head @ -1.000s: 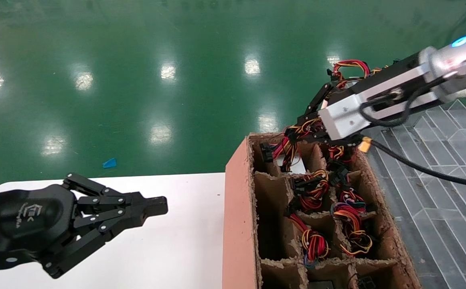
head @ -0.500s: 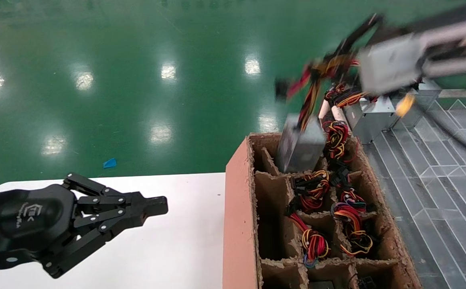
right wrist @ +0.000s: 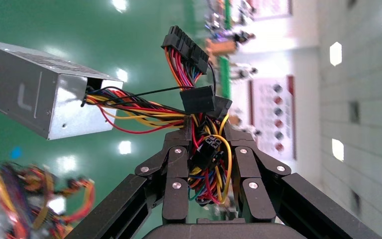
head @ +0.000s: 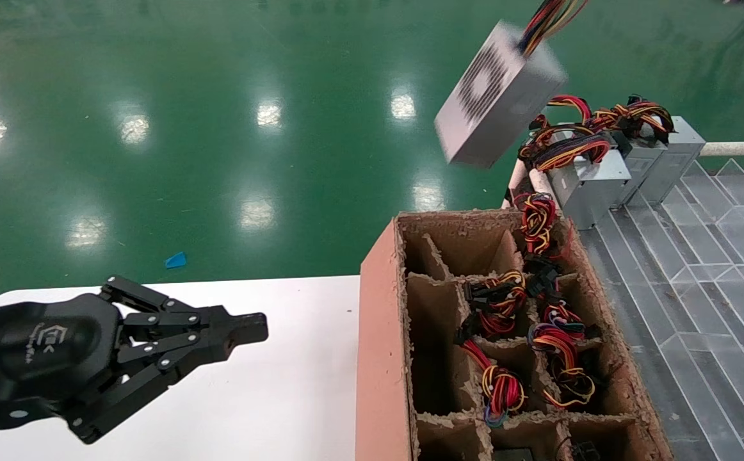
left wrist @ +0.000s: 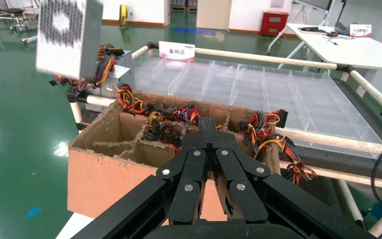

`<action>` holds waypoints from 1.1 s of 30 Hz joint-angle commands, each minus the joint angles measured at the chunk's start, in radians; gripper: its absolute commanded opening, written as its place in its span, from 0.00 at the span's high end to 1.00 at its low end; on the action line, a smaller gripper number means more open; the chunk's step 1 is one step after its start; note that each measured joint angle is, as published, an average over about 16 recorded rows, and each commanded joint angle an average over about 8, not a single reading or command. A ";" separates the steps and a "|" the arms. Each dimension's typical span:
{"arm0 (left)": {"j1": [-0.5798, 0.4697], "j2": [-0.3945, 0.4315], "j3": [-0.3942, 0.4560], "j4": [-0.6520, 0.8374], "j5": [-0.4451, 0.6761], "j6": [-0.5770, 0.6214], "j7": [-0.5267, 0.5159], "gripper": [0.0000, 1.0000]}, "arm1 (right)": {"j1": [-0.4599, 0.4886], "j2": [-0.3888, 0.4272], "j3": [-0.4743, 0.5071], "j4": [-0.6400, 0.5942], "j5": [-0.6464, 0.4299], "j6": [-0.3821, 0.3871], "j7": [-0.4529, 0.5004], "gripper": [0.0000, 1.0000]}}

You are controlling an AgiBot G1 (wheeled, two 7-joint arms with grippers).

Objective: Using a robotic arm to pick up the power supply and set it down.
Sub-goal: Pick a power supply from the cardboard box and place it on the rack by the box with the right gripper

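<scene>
The power supply [head: 500,96], a grey metal box with a honeycomb vent side, hangs tilted in the air above the far end of the carton. Its red, yellow and black wires [head: 548,16] run up out of the head view. In the right wrist view my right gripper [right wrist: 206,130] is shut on that wire bundle [right wrist: 206,164], and the power supply [right wrist: 35,102] dangles from it. The right gripper itself is out of the head view. My left gripper [head: 253,326] is shut and holds nothing over the white table; its closed tips [left wrist: 208,122] point toward the carton.
A brown cardboard carton [head: 381,333] with dividers holds several wire bundles [head: 558,358]. Other grey boxes [head: 596,182] with wires stand behind it beside a white pipe rail [head: 740,148]. Clear plastic trays [head: 698,256] lie to the right, the white table [head: 282,397] to the left.
The right arm rose out of the head view and pulled the power supply by its wires up out of the carton's far compartment. The left gripper stayed still.
</scene>
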 commanded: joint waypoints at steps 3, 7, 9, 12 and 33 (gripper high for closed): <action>0.000 0.000 0.000 0.000 0.000 0.000 0.000 1.00 | 0.004 0.040 0.023 -0.002 -0.008 0.022 0.013 1.00; 0.000 0.000 0.000 0.000 0.000 0.000 0.000 1.00 | -0.010 0.094 0.045 -0.004 -0.015 0.041 0.030 1.00; 0.000 0.000 0.000 0.000 0.000 0.000 0.000 1.00 | -0.023 0.126 0.054 -0.003 -0.025 0.051 0.041 1.00; 0.000 0.000 0.000 0.000 0.000 0.000 0.000 1.00 | -0.050 0.179 0.066 -0.005 -0.039 0.066 0.073 1.00; 0.000 0.000 0.000 0.000 0.000 0.000 0.000 1.00 | -0.328 0.327 0.046 -0.105 -0.089 0.212 0.230 1.00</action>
